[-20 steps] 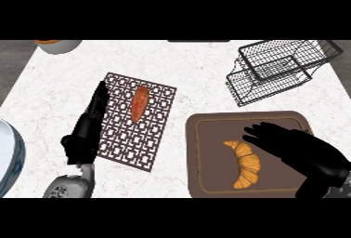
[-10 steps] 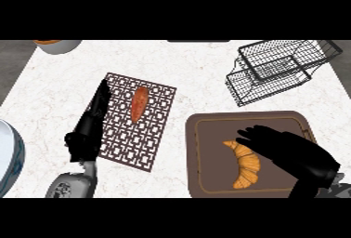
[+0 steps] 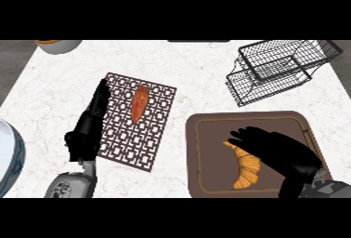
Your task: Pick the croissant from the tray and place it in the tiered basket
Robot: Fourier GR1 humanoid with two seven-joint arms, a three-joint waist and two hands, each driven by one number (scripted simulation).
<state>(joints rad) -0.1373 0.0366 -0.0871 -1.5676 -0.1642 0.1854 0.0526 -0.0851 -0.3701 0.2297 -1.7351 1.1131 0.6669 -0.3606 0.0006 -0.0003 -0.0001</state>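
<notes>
I see my right hand [image 3: 281,151] low over the brown tray [image 3: 205,153], fingers spread apart and reaching left across the top of the croissant [image 3: 245,169], which lies on the tray. My left hand [image 3: 89,125] rests with straight fingers together, pointing far, beside the brown mat [image 3: 123,139]. The tiered basket [image 3: 277,69] stands far right.
</notes>
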